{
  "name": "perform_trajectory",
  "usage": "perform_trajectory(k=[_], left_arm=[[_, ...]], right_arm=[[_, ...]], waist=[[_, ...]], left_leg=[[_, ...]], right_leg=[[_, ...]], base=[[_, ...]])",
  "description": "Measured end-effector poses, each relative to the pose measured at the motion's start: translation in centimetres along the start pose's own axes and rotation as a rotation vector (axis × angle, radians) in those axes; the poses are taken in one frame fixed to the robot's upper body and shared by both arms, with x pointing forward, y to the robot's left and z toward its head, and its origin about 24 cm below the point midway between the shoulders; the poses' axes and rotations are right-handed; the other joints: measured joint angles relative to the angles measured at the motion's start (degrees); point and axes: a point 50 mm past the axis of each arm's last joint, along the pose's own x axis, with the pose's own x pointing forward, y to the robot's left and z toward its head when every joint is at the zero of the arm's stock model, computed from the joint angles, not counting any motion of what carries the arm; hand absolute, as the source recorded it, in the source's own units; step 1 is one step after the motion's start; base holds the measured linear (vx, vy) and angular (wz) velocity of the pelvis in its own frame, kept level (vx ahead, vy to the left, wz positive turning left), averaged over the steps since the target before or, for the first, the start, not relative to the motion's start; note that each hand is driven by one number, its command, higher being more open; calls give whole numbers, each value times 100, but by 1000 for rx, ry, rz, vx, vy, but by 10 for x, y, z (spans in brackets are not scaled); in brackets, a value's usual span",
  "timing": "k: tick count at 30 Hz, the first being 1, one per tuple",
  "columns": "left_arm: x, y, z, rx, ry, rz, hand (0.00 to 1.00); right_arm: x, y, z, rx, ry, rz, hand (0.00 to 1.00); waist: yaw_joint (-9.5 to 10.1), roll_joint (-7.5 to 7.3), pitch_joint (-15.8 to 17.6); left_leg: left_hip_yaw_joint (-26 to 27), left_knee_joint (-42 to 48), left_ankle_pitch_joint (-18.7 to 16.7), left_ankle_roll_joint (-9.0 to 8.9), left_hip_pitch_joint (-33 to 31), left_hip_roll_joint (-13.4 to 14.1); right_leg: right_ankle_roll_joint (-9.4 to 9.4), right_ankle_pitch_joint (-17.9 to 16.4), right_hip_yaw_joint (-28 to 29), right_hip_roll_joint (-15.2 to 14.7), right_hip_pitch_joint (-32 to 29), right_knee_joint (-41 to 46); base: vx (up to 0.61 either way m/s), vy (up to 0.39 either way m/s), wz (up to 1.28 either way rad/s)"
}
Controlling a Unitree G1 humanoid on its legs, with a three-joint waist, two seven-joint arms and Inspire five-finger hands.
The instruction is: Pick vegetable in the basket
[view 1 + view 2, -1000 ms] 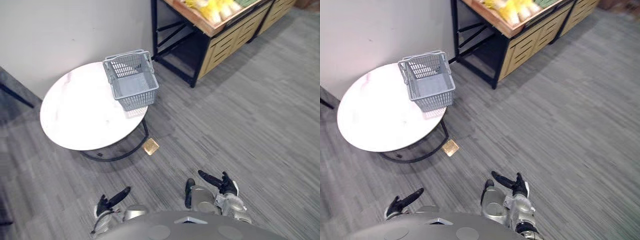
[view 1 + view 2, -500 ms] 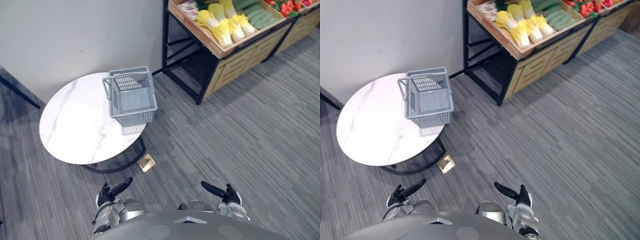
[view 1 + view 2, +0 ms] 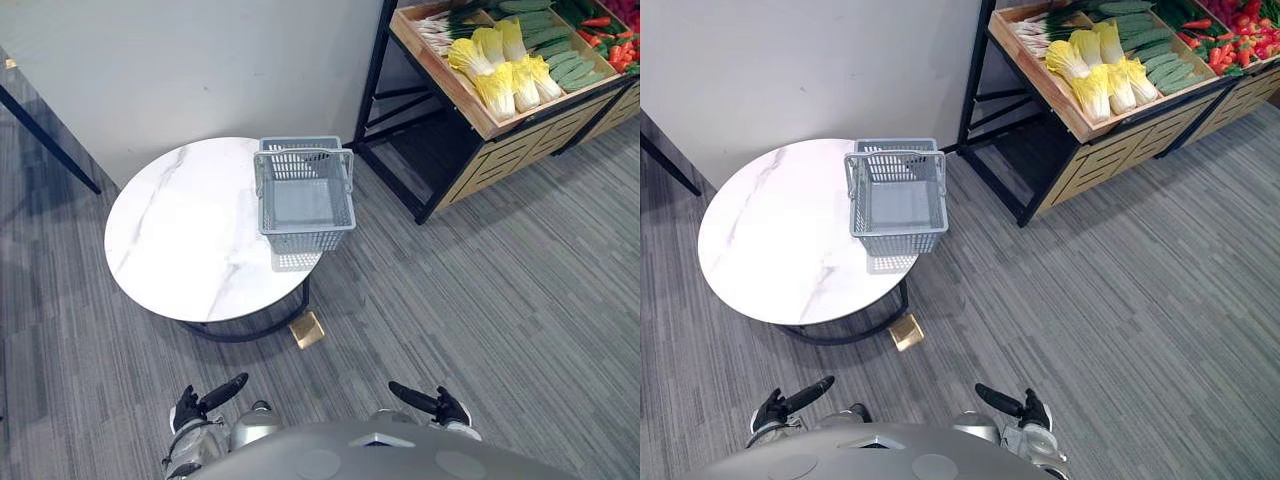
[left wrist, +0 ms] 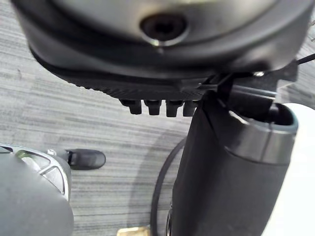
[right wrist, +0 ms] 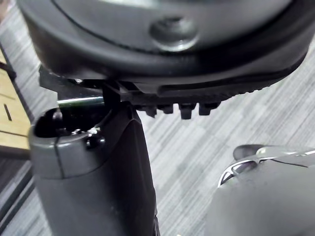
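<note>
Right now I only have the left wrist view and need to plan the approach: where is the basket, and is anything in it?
Observer: The grey basket stands on the round white table, at the edge nearest the produce stand, and looks empty.
Operator: And the vegetables?
Observer: Yellow-green cabbages lie on the wooden stand, ahead to the right, beside cucumbers.
Operator: My other hand?
Observer: The right hand is low, open and empty, like the left hand.

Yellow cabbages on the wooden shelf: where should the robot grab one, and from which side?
Probably round the middle of a cabbage, from above: they lie side by side in the open-topped crate, leaving only their upper sides free.
</note>
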Motion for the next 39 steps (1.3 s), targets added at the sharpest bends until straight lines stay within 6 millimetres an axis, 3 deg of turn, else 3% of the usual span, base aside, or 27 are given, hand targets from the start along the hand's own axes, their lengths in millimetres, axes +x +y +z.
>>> perform_trajectory(k=[2,4,5,7,8,10,12,13,14,16,18,23,27,30,33,35,36,39], left_arm=[[0,-2,1,66,-8,-25,100],[0,-8,1,118,-12,-62,100],[-1,-13,-1,173,-14,-95,100],[-2,-12,-3,193,-11,-96,100],[-1,-9,-2,201,-10,-91,100],[0,-6,-1,197,-11,-84,100],[2,7,1,185,0,-66,100],[3,13,1,176,12,-56,100],[3,12,-2,165,31,-57,100],[-3,9,-19,109,85,-57,100],[-5,10,-25,78,105,-46,100],[-4,13,-25,87,106,-42,100],[-2,17,-21,160,98,-50,100],[-2,18,-19,187,94,-52,100],[-1,16,-17,213,85,-60,100],[-1,14,-17,225,84,-69,100],[-1,14,-17,228,84,-71,100],[-1,12,-16,244,75,-86,100]], right_arm=[[0,0,1,-36,-6,5,100],[1,-5,3,-42,-9,-6,100],[1,-12,2,-50,-3,-21,100],[1,-12,4,-35,-12,-20,100],[1,-12,5,-12,-23,-17,100],[1,-10,5,-13,-21,-9,100],[-1,1,0,3,-6,16,100],[-2,4,-6,11,12,24,100],[-2,5,-7,19,16,25,100],[-3,-6,-11,8,26,9,100],[-3,-9,-11,-1,26,7,100],[-2,-5,-10,-90,31,39,100],[-1,1,-10,-126,41,63,100],[1,-1,-3,-103,23,50,100],[3,-6,25,-33,-74,7,100],[1,-26,76,38,-264,-85,100],[0,-29,83,42,-290,-99,100],[-13,-64,159,61,-534,-239,100]], waist=[[-95,46,1],[-151,182,81],[-231,274,130],[-276,280,137],[-282,347,118],[-238,259,142],[-241,-19,138],[-256,-164,149],[-264,-168,112],[-167,13,-19],[-131,88,-57],[-89,52,-107],[-57,-96,-183],[-94,-118,-200],[-116,-35,-187],[-132,17,-182],[-131,16,-187],[-139,70,-205]], left_leg=[[-105,-3,32,18,-74,5],[-250,-5,39,41,-112,15],[-443,-4,14,83,-185,24],[-559,-4,-17,63,-183,19],[-713,-6,-55,110,-186,117],[-823,-5,-57,108,-239,158],[-950,-4,7,8,-383,143],[-1006,-5,103,-37,-361,41],[-1041,-4,153,-33,-325,55],[-1021,-3,207,-111,-359,192],[-1163,-3,214,-113,-363,227],[-1434,-5,197,-136,-368,196],[-1429,-4,181,-150,-390,162],[-1387,-4,181,-150,-383,163],[-1287,-5,177,-151,-391,165],[-1217,-5,131,-131,-431,158],[-1215,-5,126,-126,-445,151],[-1170,-5,103,-65,-560,74]], right_leg=[[-1,-2,-101,-2,-33,57],[-12,-8,-153,-36,-108,365],[-51,-29,7,-103,-377,996],[-105,-32,442,-117,-574,1443],[-416,-388,1180,4,-898,1796],[-433,-581,1604,214,-1033,1567],[-396,-563,2420,568,-1273,889],[-50,-335,2570,546,-1263,851],[-84,-389,2457,531,-1242,897],[-88,-390,2318,625,-1174,765],[-52,-365,2154,642,-1031,638],[-90,-329,1906,637,-688,286],[-86,-309,1887,625,-618,175],[-98,-301,1908,630,-599,136],[-92,-262,2000,631,-640,130],[-68,-213,2117,622,-782,116],[-66,-213,2138,617,-811,122],[10,-167,2220,533,-960,96]], base=[[-57,-39,24],[-65,13,37],[-73,56,45],[-70,40,42],[-54,-18,32],[-60,-62,29],[-84,-174,46],[-40,-196,54],[32,-144,43],[92,-121,20],[111,-77,35],[104,-16,31],[105,-6,4],[53,-15,-5],[-9,1,-17],[-77,28,-21],[-96,35,-17],[-57,47,-9]])
